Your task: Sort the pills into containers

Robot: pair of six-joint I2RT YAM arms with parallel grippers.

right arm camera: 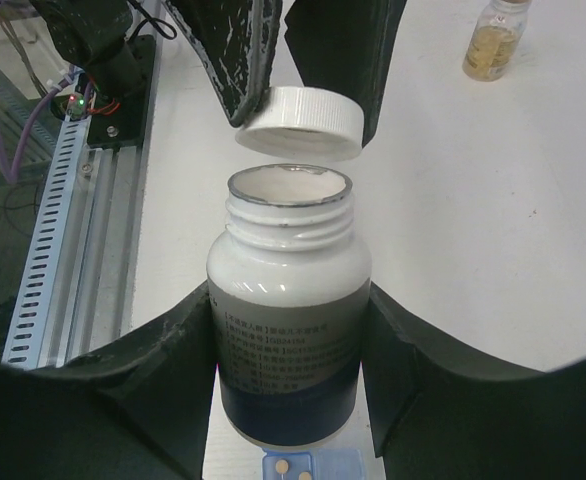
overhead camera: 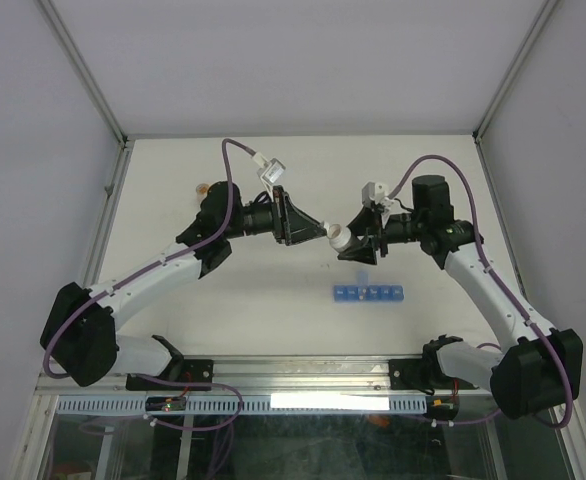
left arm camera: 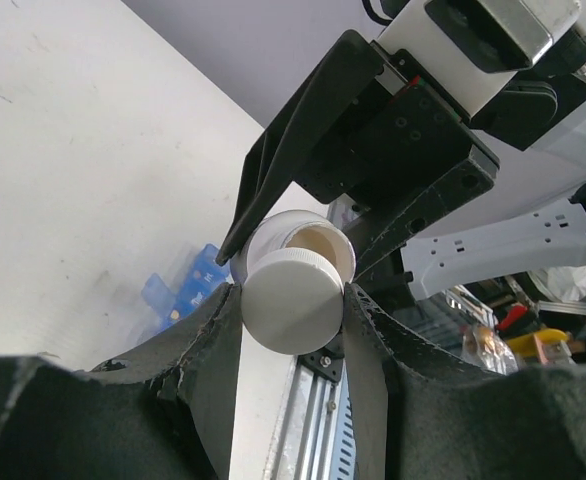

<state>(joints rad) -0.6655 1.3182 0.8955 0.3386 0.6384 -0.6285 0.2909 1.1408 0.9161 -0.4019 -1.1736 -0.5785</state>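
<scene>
My right gripper (right arm camera: 289, 325) is shut on a white pill bottle (right arm camera: 288, 270) with a grey and dark blue label; its threaded mouth is open. Just off that mouth, my left gripper (left arm camera: 293, 305) is shut on the white screw cap (left arm camera: 291, 300), apart from the bottle (left arm camera: 313, 235). From above, both grippers (overhead camera: 323, 232) (overhead camera: 361, 246) meet over mid-table with the bottle (overhead camera: 340, 238) between them. The containers, a blue pill-organizer strip (overhead camera: 369, 293), lie on the table below the right gripper. Two small yellowish pills (right arm camera: 280, 466) show in its compartment (right arm camera: 313, 462).
A small clear bottle (right arm camera: 494, 38) with tan contents stands on the table at the far left, also seen from above (overhead camera: 202, 187) behind the left arm. The metal rail (right arm camera: 63, 210) runs along the table's near edge.
</scene>
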